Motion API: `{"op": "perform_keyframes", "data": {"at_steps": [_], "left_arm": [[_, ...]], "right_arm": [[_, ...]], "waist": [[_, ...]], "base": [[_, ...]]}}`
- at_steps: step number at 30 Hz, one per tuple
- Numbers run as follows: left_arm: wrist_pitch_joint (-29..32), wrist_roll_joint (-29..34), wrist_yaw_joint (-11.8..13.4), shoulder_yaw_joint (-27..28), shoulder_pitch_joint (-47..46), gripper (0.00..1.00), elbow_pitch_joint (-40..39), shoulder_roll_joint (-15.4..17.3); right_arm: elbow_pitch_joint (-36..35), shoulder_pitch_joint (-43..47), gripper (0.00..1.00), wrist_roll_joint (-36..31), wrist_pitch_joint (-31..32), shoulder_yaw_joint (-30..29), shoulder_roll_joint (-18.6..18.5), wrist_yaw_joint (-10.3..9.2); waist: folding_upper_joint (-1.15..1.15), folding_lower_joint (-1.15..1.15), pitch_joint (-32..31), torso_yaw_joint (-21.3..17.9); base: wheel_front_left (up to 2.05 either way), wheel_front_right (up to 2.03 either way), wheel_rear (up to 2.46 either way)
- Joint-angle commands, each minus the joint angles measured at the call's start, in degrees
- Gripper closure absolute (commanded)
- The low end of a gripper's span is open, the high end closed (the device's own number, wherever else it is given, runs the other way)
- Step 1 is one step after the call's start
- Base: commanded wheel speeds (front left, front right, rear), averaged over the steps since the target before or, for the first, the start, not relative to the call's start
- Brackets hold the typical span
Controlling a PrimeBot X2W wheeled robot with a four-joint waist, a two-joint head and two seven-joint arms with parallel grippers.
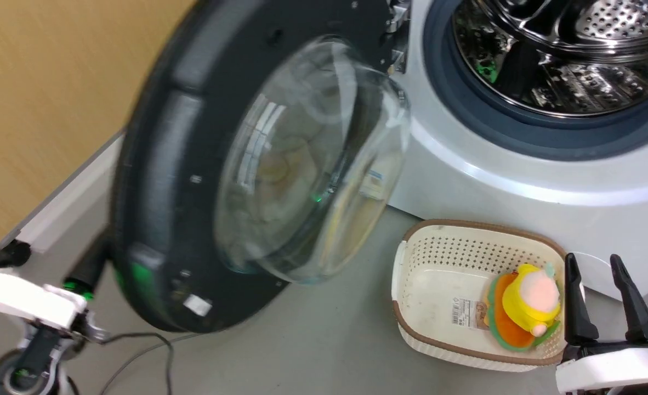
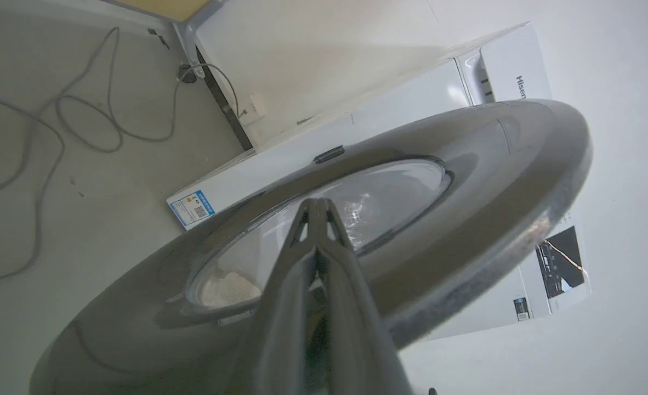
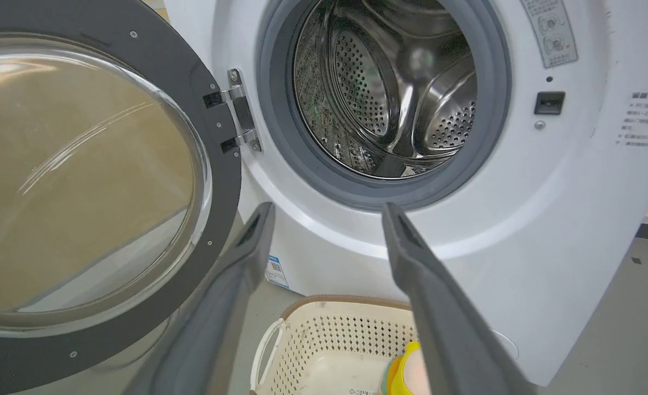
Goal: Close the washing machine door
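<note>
The washing machine door [image 1: 192, 164] stands swung out to the left of the washing machine [image 1: 521, 181], blurred, with its glass bowl [image 1: 313, 164] facing the open drum [image 1: 565, 49]. My left gripper [image 2: 317, 204] is shut, and its tips rest against the door's glossy outer face [image 2: 494, 164] beside the glass. In the head view its fingers are hidden behind the door. The metal hinge [image 3: 242, 118] joins the door [image 3: 220, 181] to the white front [image 3: 549, 192]. My right gripper [image 1: 592, 260] hangs open and empty, low at the right, pointing at the machine [image 3: 329, 208].
A cream perforated basket [image 1: 439, 263] with a yellow and orange plush toy [image 1: 527, 304] sits on the floor below the porthole, close to my right gripper. Cables [image 2: 83, 120] lie on the grey floor left of the machine. A wood-coloured wall [image 1: 44, 99] stands at the left.
</note>
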Motion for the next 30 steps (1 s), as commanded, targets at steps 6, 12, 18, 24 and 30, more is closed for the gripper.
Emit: {"op": "perform_keyframes", "data": {"at_steps": [6, 12, 18, 24, 30], "left_arm": [[3.0, -5.8, -1.0, -7.0, 4.6, 1.00, -9.0, -0.3], [3.5, -7.1, -1.2, -15.2, 7.3, 1.00, -14.7, 0.2], [0.5, -7.0, -1.2, -24.1, 7.0, 1.00, -16.7, 0.0], [-5.3, -5.9, -1.2, -32.9, 4.4, 1.00, -15.2, -1.1], [-11.7, -4.9, -1.2, -41.3, 1.4, 1.00, -12.0, -1.1]], "right_arm": [[0.3, -0.9, 0.00, 1.4, -1.2, -0.6, 0.3, 0.04], [0.5, -0.8, 0.00, 2.0, -1.7, -0.7, 0.3, 0.05], [0.5, -1.0, 0.00, 2.0, -1.7, -0.8, 0.3, 0.05], [0.6, -1.4, 0.00, 1.9, -1.7, -0.5, 0.3, 0.05], [0.7, -1.7, 0.00, 1.7, -1.7, -0.6, 0.3, 0.05]], "waist": [[0.00, 0.00, -0.1, 1.4], [0.00, 0.00, -0.2, 1.3], [0.00, 0.00, -0.2, -0.9], [0.00, 0.00, -0.1, -4.4], [0.00, 0.00, -0.2, -8.9]], "base": [[0.00, 0.00, 0.00], [0.00, 0.00, 0.00], [0.00, 0.00, 0.00], [0.00, 0.00, 0.00], [0.00, 0.00, 0.00]]}}
